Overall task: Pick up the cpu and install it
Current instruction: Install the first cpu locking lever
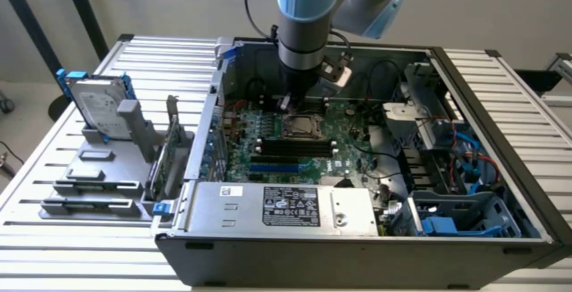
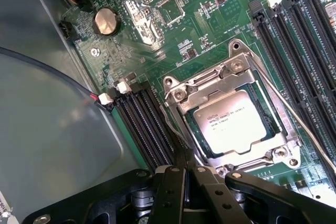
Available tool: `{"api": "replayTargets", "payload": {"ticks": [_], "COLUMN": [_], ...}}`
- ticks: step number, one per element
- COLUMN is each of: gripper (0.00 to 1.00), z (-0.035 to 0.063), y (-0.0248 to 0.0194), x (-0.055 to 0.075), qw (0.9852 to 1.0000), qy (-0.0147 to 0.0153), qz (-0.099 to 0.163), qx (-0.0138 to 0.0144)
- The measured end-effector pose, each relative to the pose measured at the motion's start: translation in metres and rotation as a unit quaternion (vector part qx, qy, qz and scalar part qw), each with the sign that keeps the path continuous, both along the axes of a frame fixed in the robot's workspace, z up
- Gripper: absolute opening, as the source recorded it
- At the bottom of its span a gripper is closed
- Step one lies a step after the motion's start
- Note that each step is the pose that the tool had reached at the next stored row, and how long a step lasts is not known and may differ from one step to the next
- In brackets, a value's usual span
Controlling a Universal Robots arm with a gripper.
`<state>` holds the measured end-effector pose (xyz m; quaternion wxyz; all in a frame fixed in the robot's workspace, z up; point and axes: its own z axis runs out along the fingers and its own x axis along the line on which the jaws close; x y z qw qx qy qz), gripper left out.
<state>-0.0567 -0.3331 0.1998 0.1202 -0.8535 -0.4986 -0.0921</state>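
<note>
Your cpu [image 2: 235,120] already sits flat in the socket frame [image 2: 181,94], so it's placed. Gripper [image 2: 185,167] hangs just off the socket's 7 o'clock corner, fingers pinched together, holding nothing

Small printed lines on the cpu [image 2: 235,123] are too fine to read.

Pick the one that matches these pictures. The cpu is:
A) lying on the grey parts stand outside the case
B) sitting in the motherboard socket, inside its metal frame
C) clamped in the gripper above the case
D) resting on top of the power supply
B: in the wrist view the cpu lies flat in the socket frame on the motherboard, its printed metal top facing up.
</note>
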Motion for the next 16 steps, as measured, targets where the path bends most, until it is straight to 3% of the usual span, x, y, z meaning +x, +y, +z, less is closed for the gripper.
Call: {"api": "replayTargets", "payload": {"ticks": [16], "gripper": [0.11], "z": [-0.0031], "y": [0.0], "x": [0.0093], "qw": [1.0], "qy": [0.0], "qz": [0.0], "qx": [-0.0062]}}
